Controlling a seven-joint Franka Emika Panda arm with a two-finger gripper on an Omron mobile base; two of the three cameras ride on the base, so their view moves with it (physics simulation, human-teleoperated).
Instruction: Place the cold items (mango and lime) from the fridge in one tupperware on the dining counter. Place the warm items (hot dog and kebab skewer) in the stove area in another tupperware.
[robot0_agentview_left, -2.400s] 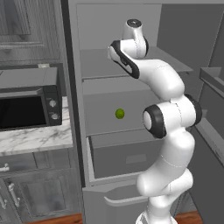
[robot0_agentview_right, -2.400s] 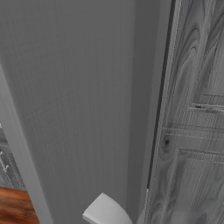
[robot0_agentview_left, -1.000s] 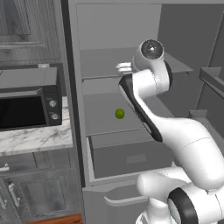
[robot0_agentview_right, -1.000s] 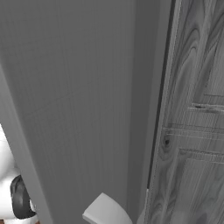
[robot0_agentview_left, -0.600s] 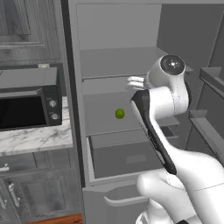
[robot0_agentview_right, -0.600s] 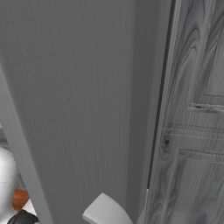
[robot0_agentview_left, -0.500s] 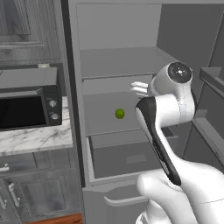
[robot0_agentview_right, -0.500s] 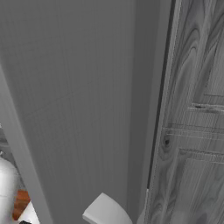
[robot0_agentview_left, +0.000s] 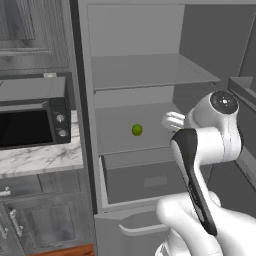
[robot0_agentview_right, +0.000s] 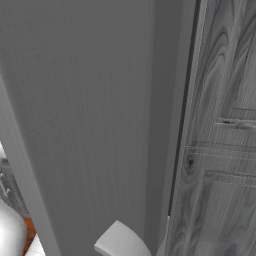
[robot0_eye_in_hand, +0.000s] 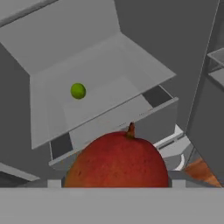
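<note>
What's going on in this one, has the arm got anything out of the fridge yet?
The white arm is working at the open fridge. In the hand view the red mango sits right up against the hand, so it appears to be held, in front of the shelves. The lime lies alone on the middle shelf, above the drawer, not yet picked up.

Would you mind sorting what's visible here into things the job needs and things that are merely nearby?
Needed:
- mango, close before the hand camera
- lime, on a fridge shelf
- gripper

Nearby:
- microwave on the marble counter
- wood-grain cabinets
</note>
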